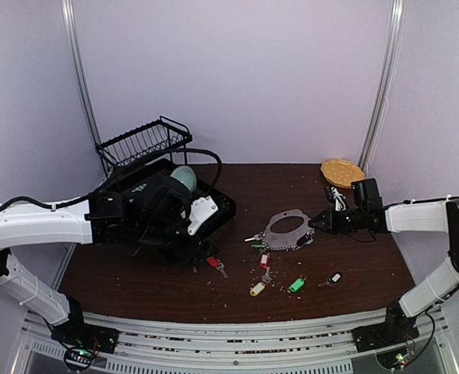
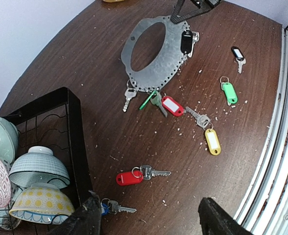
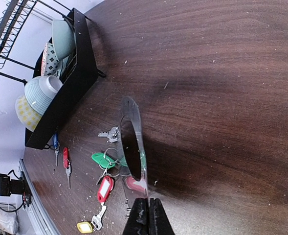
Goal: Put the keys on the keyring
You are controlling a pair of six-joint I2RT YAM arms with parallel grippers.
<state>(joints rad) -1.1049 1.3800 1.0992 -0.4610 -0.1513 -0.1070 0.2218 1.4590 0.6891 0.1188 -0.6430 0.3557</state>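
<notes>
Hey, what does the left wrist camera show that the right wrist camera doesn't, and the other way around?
Left wrist only: the keyring seen face-on with its hole, and a black-tagged key lying apart from the rest. Right wrist only: the dish rack's upper wire shelf. Both: the right end effector shut on the keyring, the bowls, the lone red-tagged key and the yellow-tagged key.

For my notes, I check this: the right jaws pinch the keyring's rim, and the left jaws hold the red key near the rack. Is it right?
No. The left jaws are open and empty; the left wrist view shows the red key lying beyond them. The right jaws do pinch the keyring's rim.
</notes>
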